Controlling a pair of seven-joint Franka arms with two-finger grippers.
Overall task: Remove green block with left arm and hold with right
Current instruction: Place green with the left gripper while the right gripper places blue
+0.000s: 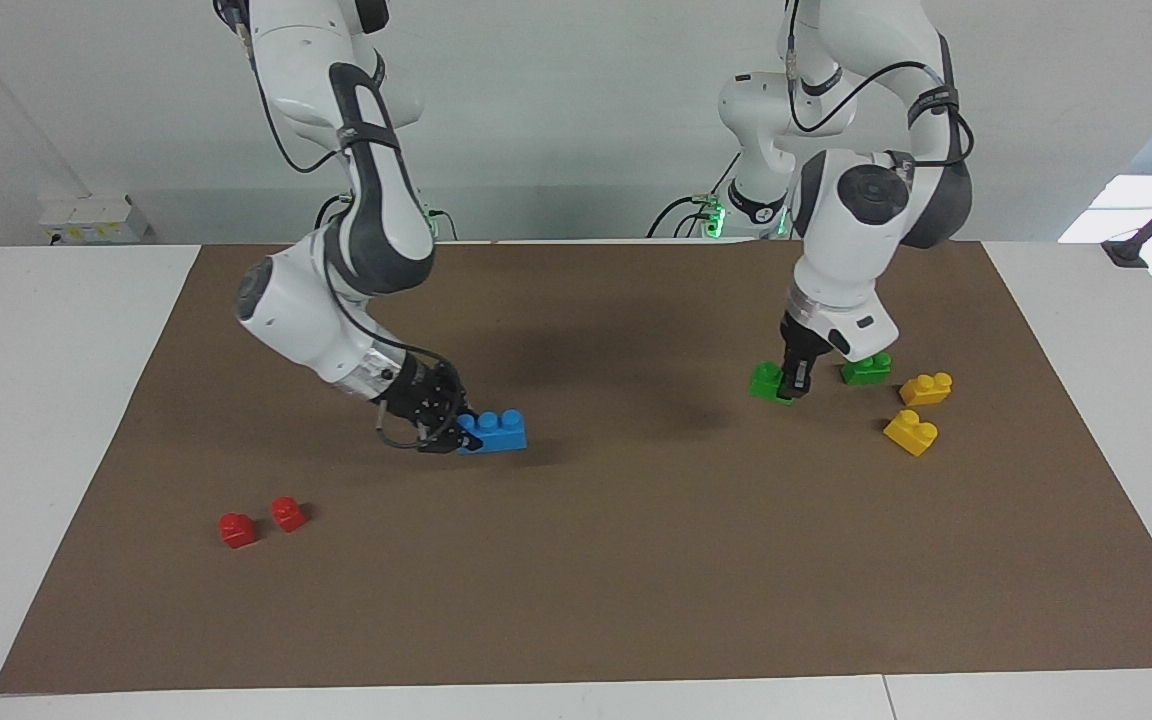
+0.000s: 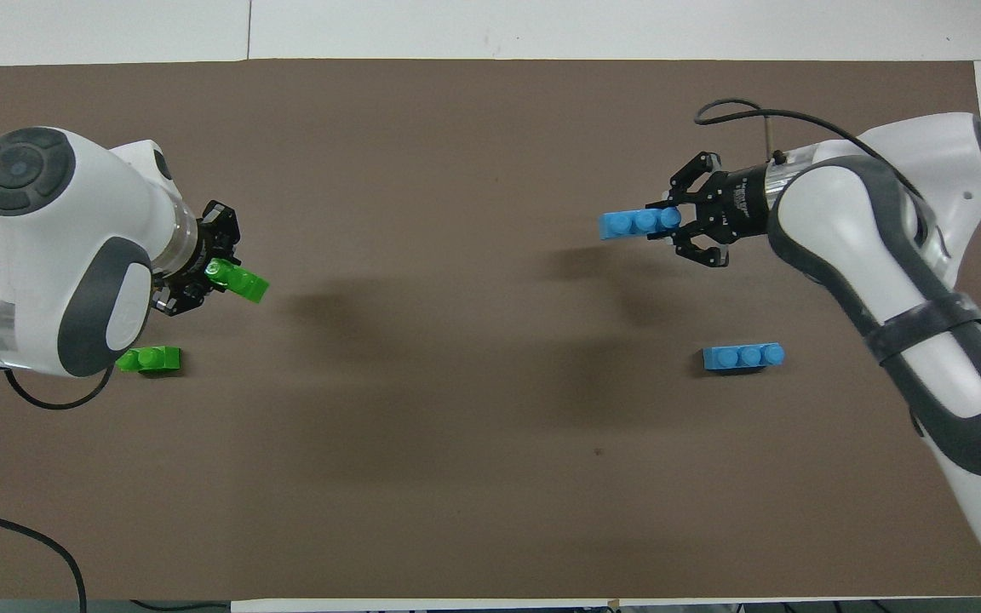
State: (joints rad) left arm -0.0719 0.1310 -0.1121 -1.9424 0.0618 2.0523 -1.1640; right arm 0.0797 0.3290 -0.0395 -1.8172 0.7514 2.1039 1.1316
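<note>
My left gripper [image 1: 792, 388] is shut on one end of a green block [image 1: 765, 380], which is tilted and well clear of the mat; in the overhead view the gripper [image 2: 215, 272] holds the block [image 2: 242, 283] by its end. A second green block [image 1: 867, 369] lies on the mat just beside it, toward the left arm's end, and also shows in the overhead view [image 2: 151, 359]. My right gripper [image 1: 460, 433] is shut on the end of a blue three-stud brick [image 1: 494, 431], well clear of the mat; the overhead view shows the gripper [image 2: 671, 223] and the brick [image 2: 637, 223].
Two yellow bricks [image 1: 926, 388] [image 1: 911, 432] lie beside the green blocks, toward the left arm's end. Two red bricks [image 1: 237, 530] [image 1: 288, 513] lie farther from the robots at the right arm's end. A second blue brick [image 2: 743, 356] lies nearer to the robots than the held one.
</note>
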